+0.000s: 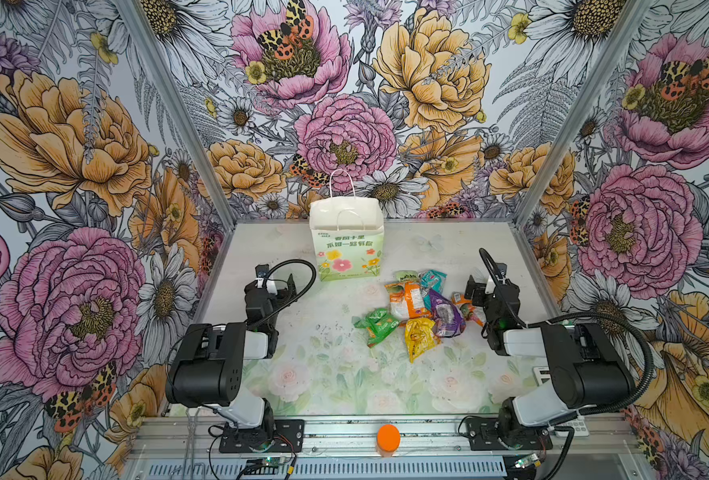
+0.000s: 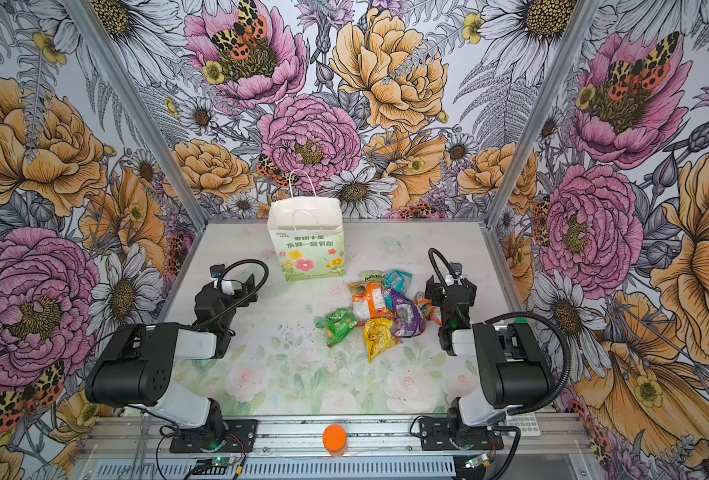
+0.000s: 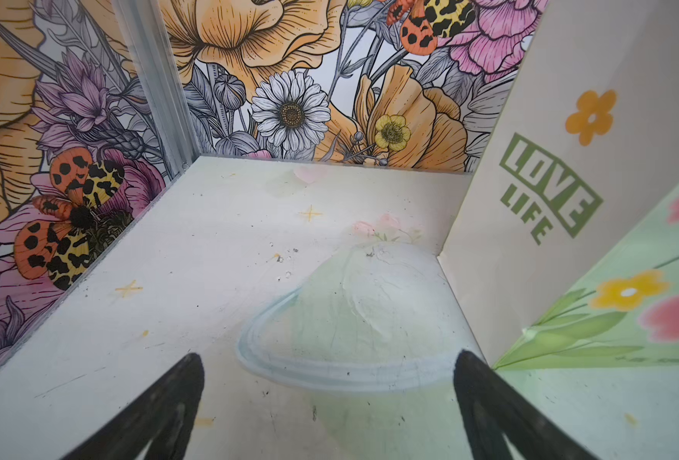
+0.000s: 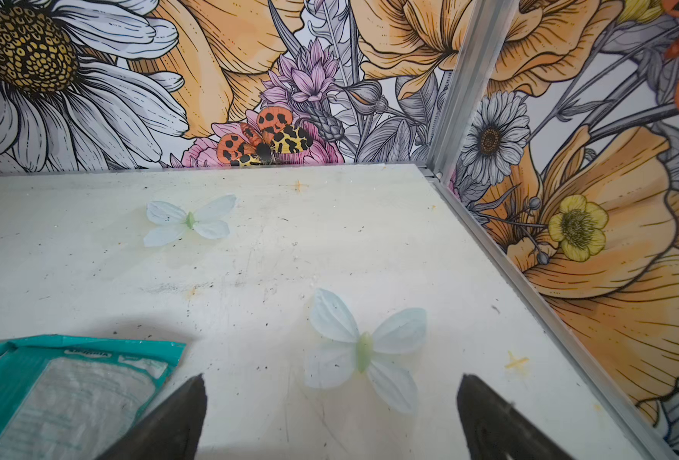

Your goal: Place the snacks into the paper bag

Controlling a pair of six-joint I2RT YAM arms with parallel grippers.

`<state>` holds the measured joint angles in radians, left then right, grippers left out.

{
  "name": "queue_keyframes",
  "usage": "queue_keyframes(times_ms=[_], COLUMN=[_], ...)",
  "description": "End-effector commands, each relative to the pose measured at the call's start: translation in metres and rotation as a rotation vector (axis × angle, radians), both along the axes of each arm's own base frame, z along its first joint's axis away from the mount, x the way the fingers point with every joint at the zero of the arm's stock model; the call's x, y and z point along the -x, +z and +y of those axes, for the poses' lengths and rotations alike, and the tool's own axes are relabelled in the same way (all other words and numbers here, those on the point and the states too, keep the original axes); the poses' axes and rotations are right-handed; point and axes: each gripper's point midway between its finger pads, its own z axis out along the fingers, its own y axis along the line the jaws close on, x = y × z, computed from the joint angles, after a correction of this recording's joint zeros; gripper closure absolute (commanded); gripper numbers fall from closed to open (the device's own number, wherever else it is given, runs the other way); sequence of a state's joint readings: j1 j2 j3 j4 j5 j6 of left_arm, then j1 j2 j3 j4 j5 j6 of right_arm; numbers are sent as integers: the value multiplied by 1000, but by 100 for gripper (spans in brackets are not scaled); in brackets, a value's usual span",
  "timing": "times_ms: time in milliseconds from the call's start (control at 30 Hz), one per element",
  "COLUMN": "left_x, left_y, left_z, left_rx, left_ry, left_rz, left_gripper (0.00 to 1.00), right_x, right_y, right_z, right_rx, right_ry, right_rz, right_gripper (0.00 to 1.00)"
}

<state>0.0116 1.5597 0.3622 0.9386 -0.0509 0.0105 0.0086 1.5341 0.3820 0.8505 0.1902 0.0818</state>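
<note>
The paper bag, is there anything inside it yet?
In both top views the bag shows only white inner walls and a drooping handle. Its bottom is hidden behind the front face. The snacks lie outside on the table.

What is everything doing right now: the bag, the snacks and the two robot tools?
paper bag: standing upright, mouth open.
snacks: lying in a heap outside the bag.
left tool: open, holding nothing, beside the bag.
right tool: open, holding nothing, next to the snacks.
</note>
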Motion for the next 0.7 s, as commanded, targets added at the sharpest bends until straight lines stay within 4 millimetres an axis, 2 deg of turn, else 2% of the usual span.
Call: queue_keyframes(times_ms=[0, 667], left_x=[-4, -5], left_y=[10, 10], left_z=[-3, -3], left_rx=[-4, 6], left_ry=[-29, -32], left_rz=[-28, -26], left_gripper=[1, 1], right_x=[-3, -3], right_y=[8, 7], right_z=[-4, -5], right_rx=[-7, -6], right_ry=[-17, -18], right_rz=[-33, -31], right_gripper=[0, 0])
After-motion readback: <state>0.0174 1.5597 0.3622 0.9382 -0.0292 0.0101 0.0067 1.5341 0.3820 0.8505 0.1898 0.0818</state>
